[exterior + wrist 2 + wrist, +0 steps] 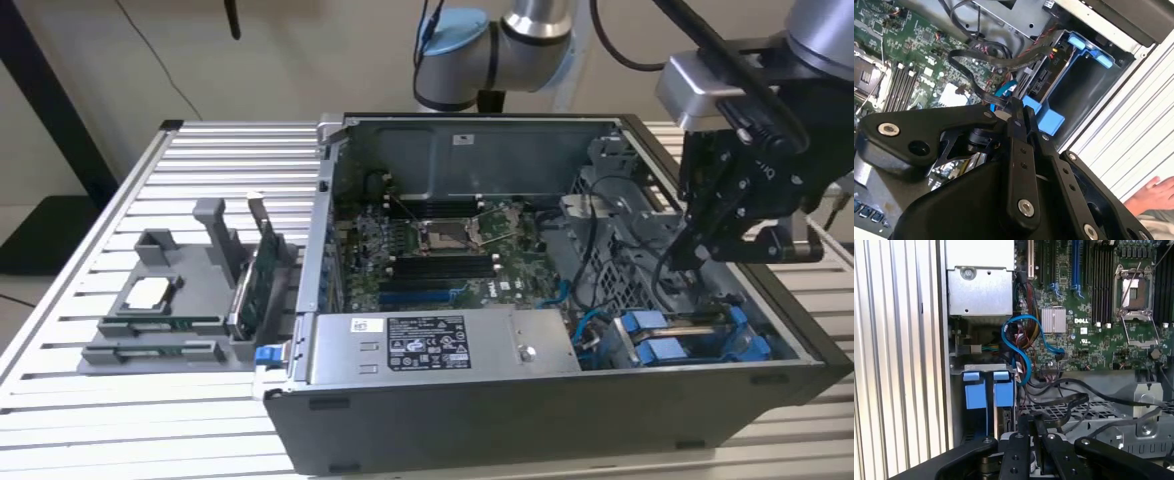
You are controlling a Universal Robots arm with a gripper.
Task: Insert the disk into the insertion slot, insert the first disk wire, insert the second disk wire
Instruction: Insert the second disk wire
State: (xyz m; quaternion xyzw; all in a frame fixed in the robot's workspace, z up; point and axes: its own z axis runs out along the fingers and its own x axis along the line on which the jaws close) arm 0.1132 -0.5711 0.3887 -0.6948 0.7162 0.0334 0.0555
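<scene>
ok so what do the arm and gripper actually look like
The silver-grey tubular metal arm has light blue joint caps and black cables looping off it, with a grey metal box at the wrist. The gripper is matte black: a rounded housing, flat linkage bars and narrow fingers dotted with silver screw heads.

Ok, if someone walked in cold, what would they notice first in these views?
The open computer case on the slatted table, its green motherboard bared in the middle. At the exterior view's right the black gripper hangs over the case above the bright blue drive carriers in the near corner. In the second wrist view a person's hand is just outside the case.
</scene>
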